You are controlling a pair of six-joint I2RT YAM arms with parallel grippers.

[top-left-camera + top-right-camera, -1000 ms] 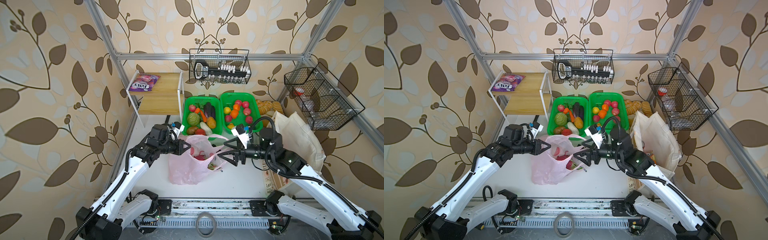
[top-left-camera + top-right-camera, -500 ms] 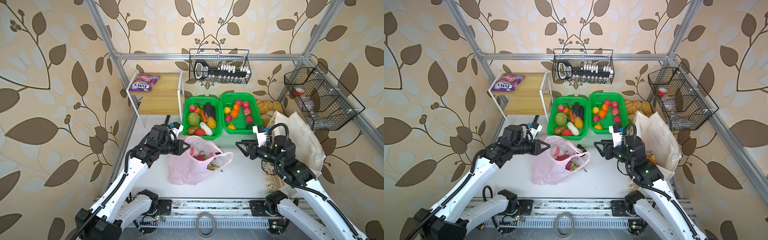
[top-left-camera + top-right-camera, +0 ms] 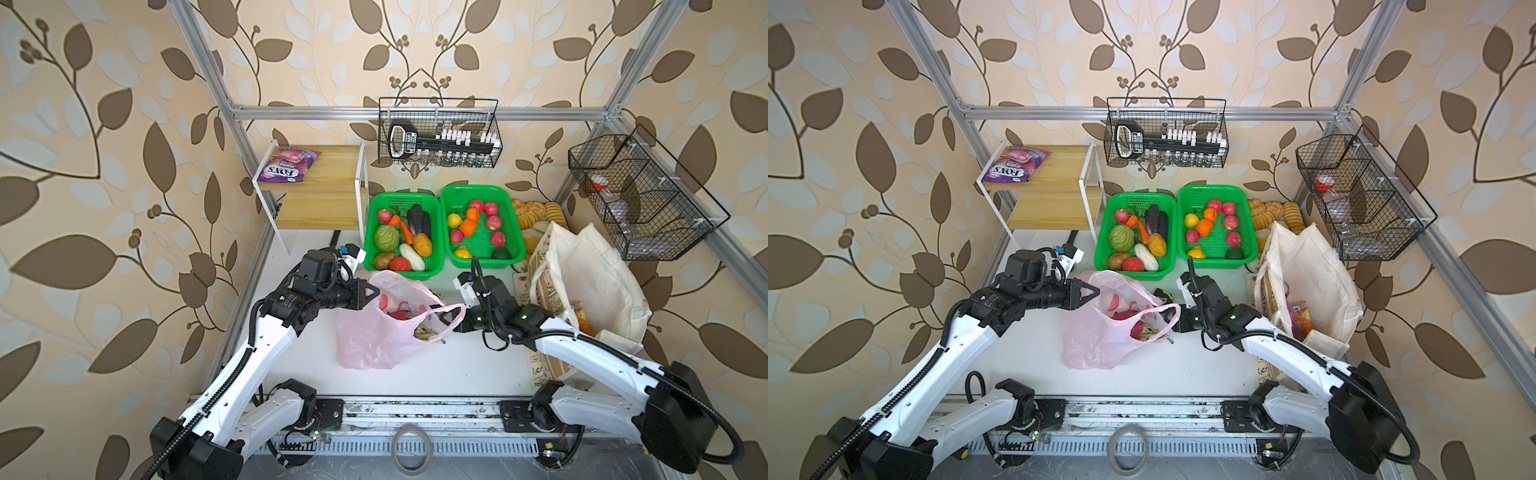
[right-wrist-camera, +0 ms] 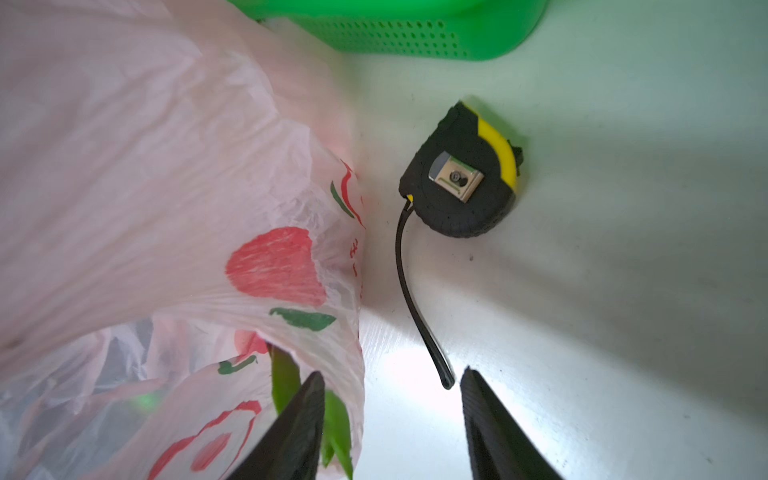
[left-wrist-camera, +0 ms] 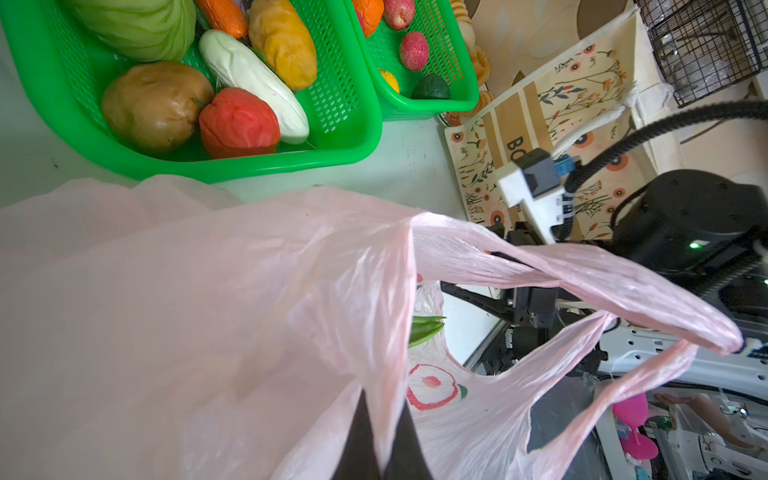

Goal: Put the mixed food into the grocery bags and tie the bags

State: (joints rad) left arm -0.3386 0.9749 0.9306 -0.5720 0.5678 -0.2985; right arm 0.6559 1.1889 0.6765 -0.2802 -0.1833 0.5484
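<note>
**Pink bag stretched between both arms**

The purple packet (image 3: 286, 168) on the wooden shelf (image 3: 332, 174) reads "FOX'S", and the tote (image 5: 515, 145) shows "BO".

The left pincer (image 3: 375, 292) is clamped on the rim of the pink bag (image 3: 374, 336), which sits mid-worktop (image 3: 457, 365).

The right pincer (image 3: 444, 319) was back by the tote half a second ago. It is now at the bag's other handle, with jaws narrower but apart.

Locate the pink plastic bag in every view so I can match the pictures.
Both top views: pink plastic bag centre, in front of the green basket.
Left wrist: bag fills the foreground, basket beyond.
Right wrist: bag beside the tape measure, basket beyond.
Shared landmark: the green basket.
</note>
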